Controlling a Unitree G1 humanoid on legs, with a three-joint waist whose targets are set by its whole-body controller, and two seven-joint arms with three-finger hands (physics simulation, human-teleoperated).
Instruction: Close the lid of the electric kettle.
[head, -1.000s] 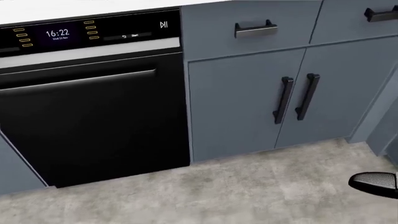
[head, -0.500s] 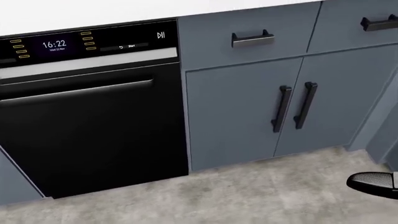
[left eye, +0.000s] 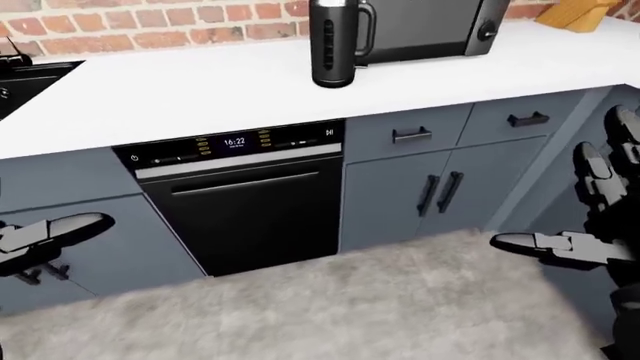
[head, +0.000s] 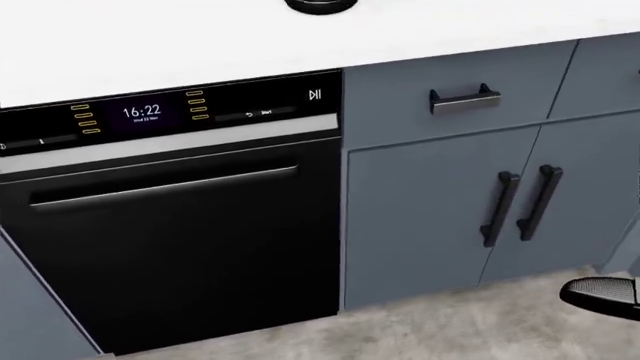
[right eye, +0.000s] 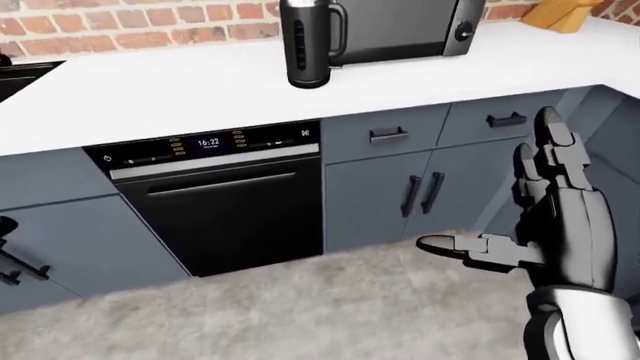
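The black electric kettle (left eye: 335, 45) stands on the white countertop (left eye: 200, 90), in front of a dark microwave (left eye: 425, 26). The top edge of both eye views cuts off its lid, so I cannot tell how the lid stands. Only the kettle's base (head: 320, 4) shows in the head view. My right hand (right eye: 500, 191) hangs open at the right, low before the cabinet doors and far below the kettle. At the left edge my left hand (left eye: 45, 247) is open too, with nothing in it.
A black dishwasher (head: 170, 225) with a lit display sits under the counter, directly below and left of the kettle. Grey-blue cabinets and drawers (head: 470, 202) with black handles run to the right. A wooden knife block (left eye: 575, 11) stands at the far right.
The head camera has tilted up and swung left: dishwasher and cabinets slid down and right in the picture, and the countertop with the kettle's base came into view. The right hand's thumb stays at the lower right.
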